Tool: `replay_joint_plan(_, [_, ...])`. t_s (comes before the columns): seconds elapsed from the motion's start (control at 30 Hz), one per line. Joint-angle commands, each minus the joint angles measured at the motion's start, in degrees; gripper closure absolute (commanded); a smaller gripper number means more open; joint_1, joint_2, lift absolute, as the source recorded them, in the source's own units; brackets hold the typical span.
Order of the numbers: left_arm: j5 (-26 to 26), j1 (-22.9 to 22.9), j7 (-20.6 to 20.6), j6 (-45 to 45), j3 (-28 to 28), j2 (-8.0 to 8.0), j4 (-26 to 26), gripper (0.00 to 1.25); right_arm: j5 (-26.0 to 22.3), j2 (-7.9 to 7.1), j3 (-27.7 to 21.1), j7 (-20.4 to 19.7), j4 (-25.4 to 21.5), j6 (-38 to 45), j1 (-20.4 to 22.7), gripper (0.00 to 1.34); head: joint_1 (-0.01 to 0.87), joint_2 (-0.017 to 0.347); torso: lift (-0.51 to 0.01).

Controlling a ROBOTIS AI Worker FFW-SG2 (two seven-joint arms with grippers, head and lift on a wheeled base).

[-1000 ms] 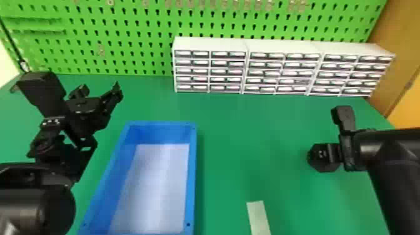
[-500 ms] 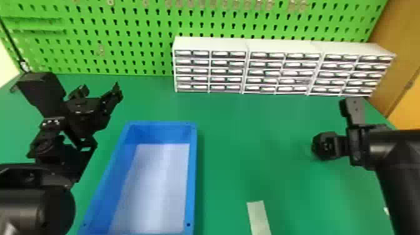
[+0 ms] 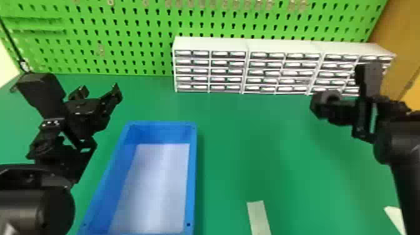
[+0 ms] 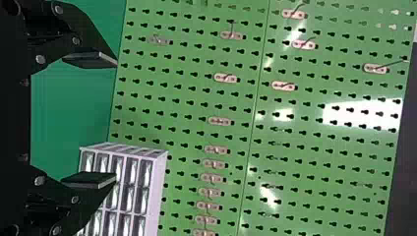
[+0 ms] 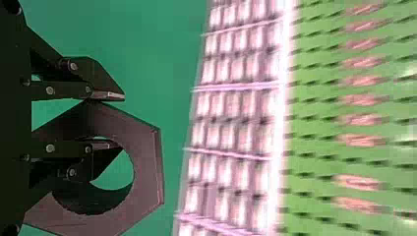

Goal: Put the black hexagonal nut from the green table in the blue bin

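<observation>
rising higher, right claw (image 3: 341, 112) carries the nut (image 3: 319, 107)

We find a green pegboard (image 3: 125, 28) standing upright behind the green worktop (image 3: 256, 140), its keyhole slots set in rows. Before its foot we record three white drawer cabinets (image 3: 212, 43) side by side, each with two columns of five tiers. A black cable (image 3: 12, 43) runs down at the pegboard's left end. An orange-brown panel (image 3: 403, 34) rises at the right. In the left wrist view we note small hooks (image 4: 225, 77) on the pegboard and bright light reflections (image 4: 364, 112).
</observation>
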Motion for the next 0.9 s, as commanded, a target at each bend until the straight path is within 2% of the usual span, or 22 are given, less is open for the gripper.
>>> replay_joint_plan(0.0, [0.0,0.0,0.0,0.0,0.1,0.0,0.2,0.43,-6.8,0.62,1.5,-4.0,-5.2,-6.0,1.7,0.99,0.692,0.008,-0.097])
replay_joint_plan(0.23, [0.6,0.0,0.0,0.0,0.1,-0.09,0.6,0.43,-14.5,2.47,5.5,-11.3,-9.7,-14.6,3.7,0.99,0.692,0.008,-0.097])
replay_joint_plan(0.3, [0.6,0.0,0.0,0.0,0.1,-0.09,0.7,0.43,-16.9,2.65,6.6,-12.1,-10.1,-16.3,3.8,0.99,0.692,0.008,-0.097])
replay_joint_plan(0.5, [0.3,0.0,0.0,0.0,0.0,-0.09,1.0,0.43,-23.4,1.59,12.6,-13.6,-10.4,-19.6,3.4,0.99,0.692,0.008,-0.097])
replay_joint_plan(0.87, [-0.1,-0.3,0.1,0.0,0.2,-0.09,1.4,0.43,-30.2,-0.25,25.6,-14.8,-10.2,-21.6,1.6,0.99,0.692,0.008,-0.097])
